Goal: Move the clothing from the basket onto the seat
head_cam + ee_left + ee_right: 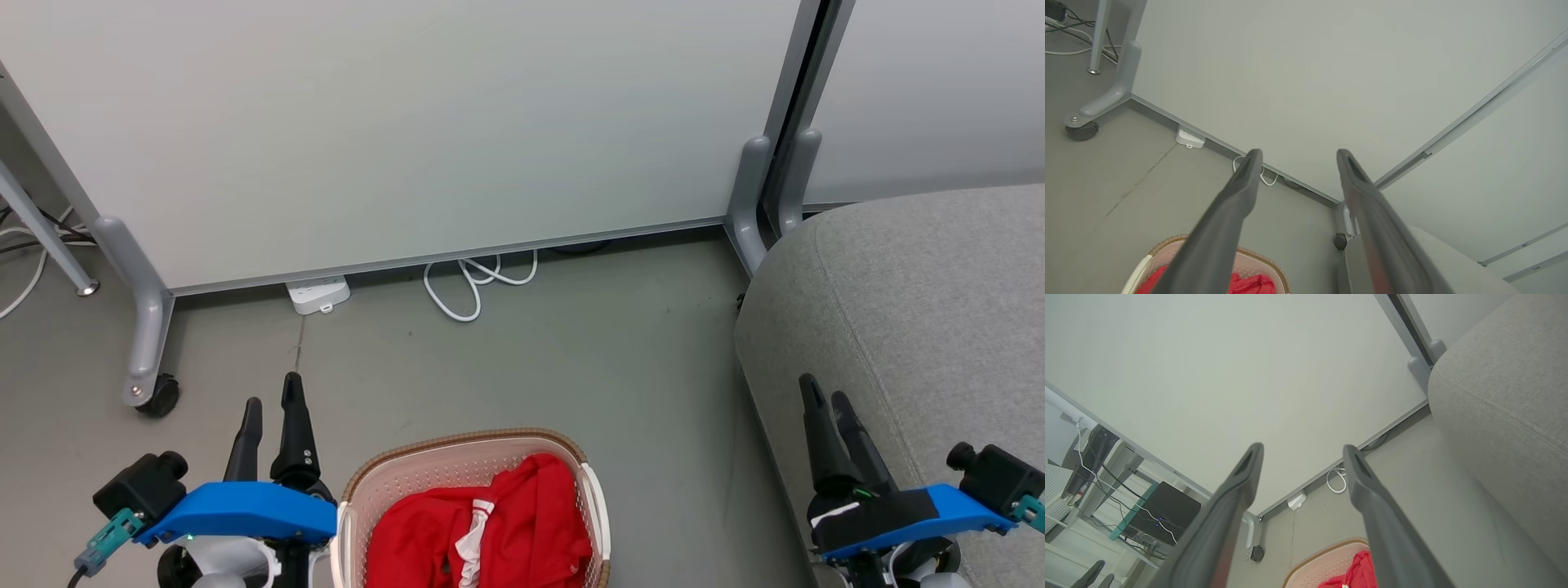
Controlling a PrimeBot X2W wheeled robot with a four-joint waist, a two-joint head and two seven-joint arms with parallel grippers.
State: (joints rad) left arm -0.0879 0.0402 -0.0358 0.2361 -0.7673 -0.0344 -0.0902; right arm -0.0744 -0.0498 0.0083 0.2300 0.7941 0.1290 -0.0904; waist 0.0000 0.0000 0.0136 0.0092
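- Count: one basket (pixel 465 443), two grippers, one seat (pixel 922 310).
- Nearest, clothing (pixel 506 523) lies heaped in the basket, red with white trim; number of pieces unclear.
- Just left of the basket, left gripper (pixel 272 390): jaws parted fully, holding nothing.
- At the seat's left edge, right gripper (pixel 823 389): jaws parted alike, empty.
- Bare floor (pixel 571 351) separates basket and seat.
- Farthest, power strip (pixel 318 294) and looped cable (pixel 467 318) under the panel (pixel 408 122).
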